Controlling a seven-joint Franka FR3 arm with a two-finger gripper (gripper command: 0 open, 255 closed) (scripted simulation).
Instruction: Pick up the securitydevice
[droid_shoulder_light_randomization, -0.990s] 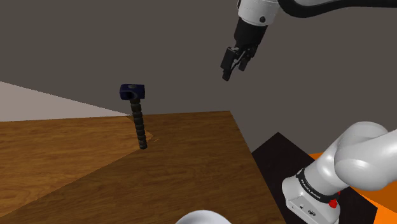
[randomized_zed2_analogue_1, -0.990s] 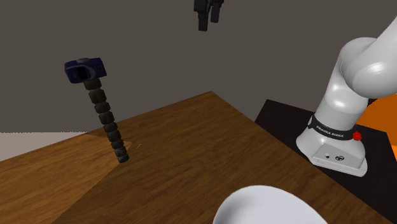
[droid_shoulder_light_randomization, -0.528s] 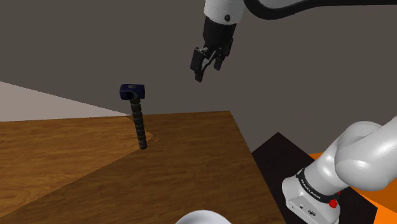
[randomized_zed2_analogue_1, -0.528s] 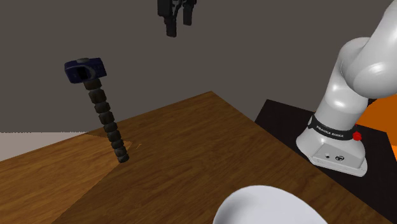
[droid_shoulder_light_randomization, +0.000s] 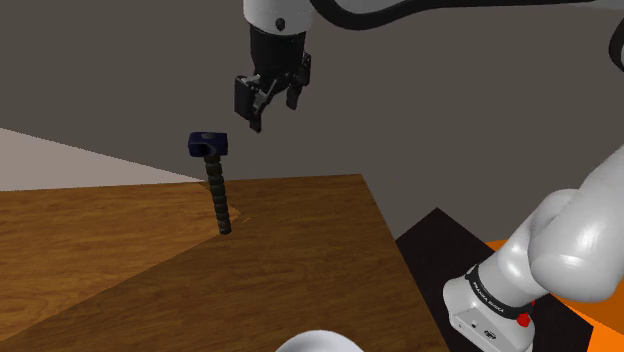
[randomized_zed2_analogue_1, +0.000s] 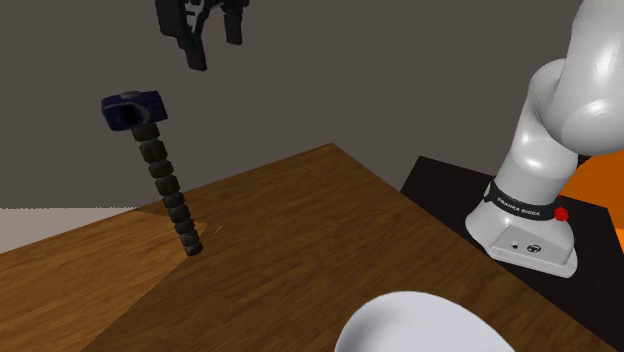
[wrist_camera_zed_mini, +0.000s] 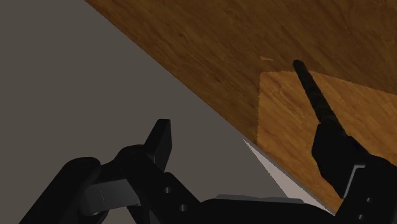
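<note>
The white arm's base sits nearest on its dark stand at the shoulder view's lower right, just off the edge of the wooden tabletop. That position lets the arm reach out over the wood.

Farther in, the securitydevice stands on the tabletop. It is a black beaded stem planted on its foot, leaning slightly, with a dark blue block head on top. It rests free on the bare wood, with no tray, box or holder around it, so both the head and the stem look open to a grasp.

Above the head, towards the shoulder view's right and only a small gap from it, hangs the end effector. Its fingers point downward and are spread, with nothing between them. The height probably keeps it clear of the tall device, and the spread fingers suit closing around the head or upper stem. In the wrist view the stem runs down to the wood beside one finger.

Behind everything is a plain grey wall.
</note>
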